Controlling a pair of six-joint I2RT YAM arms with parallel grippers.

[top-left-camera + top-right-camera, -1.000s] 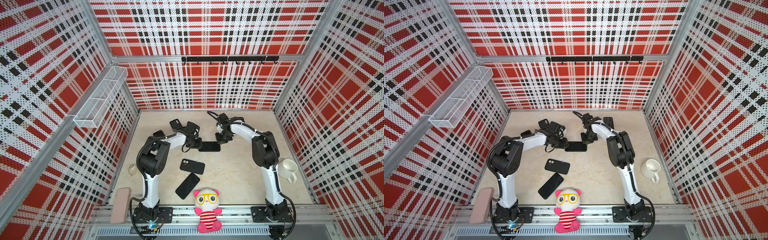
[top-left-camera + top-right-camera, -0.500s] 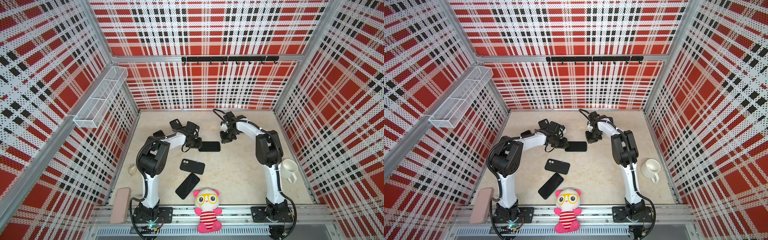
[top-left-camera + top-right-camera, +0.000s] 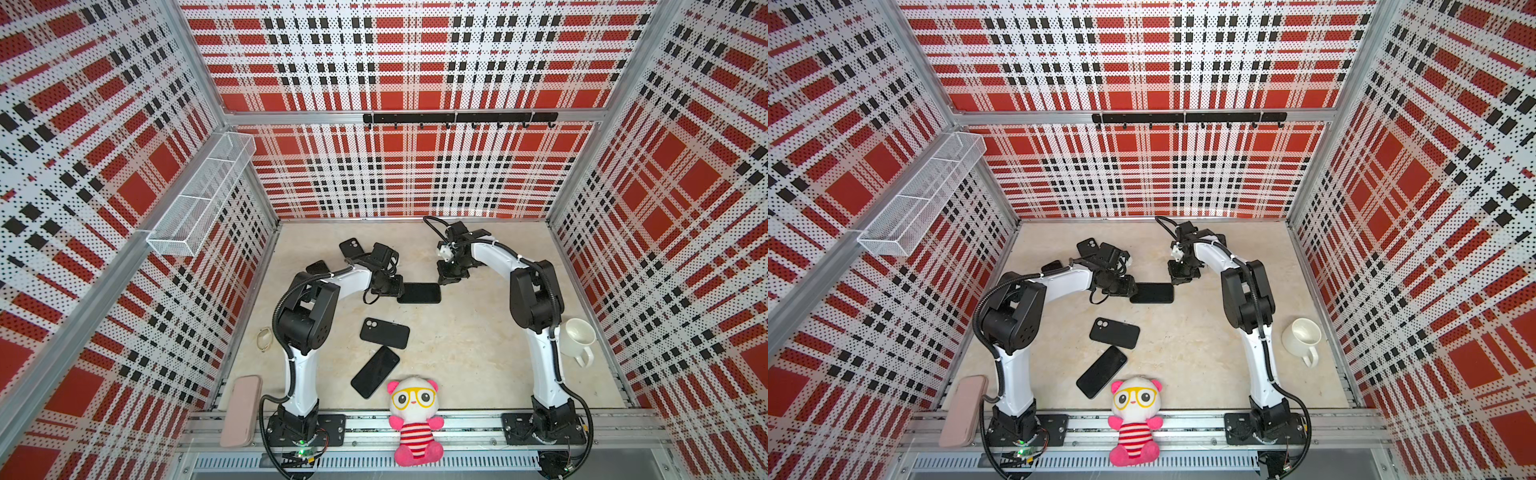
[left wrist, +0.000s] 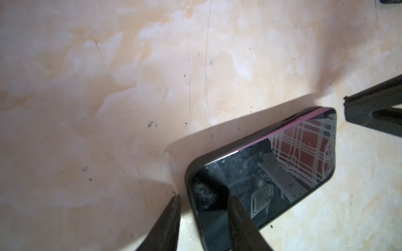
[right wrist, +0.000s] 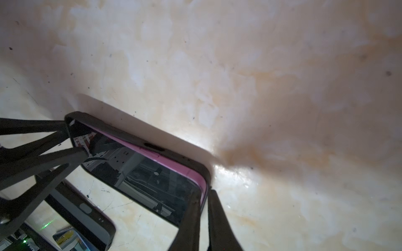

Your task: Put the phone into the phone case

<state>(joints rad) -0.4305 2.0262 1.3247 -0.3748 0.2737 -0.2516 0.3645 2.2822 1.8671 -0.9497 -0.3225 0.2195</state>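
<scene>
The phone (image 3: 419, 293) (image 3: 1152, 293), dark screen up with a pink edge, lies in a black phone case (image 4: 217, 156) on the beige floor. In the right wrist view the pink edge (image 5: 174, 165) still shows above the case rim (image 5: 130, 132) along one long side. My left gripper (image 3: 392, 287) (image 4: 202, 196) is open astride the case's left end. One finger (image 4: 239, 217) rests over the screen and the other stands on the floor just outside. My right gripper (image 3: 445, 277) (image 5: 204, 192) is nearly closed above the case's rim at the right-end corner.
A second black case (image 3: 384, 332) and a bare phone (image 3: 375, 372) lie nearer the front, and another case (image 3: 351, 248) lies behind the left arm. A plush toy (image 3: 415, 419), a white mug (image 3: 577, 338) and a pink pouch (image 3: 241, 409) line the front and sides.
My right gripper drew back a little from the phone's right end, then rose to hover above its corner. The left gripper and the phone have stayed where they were.
</scene>
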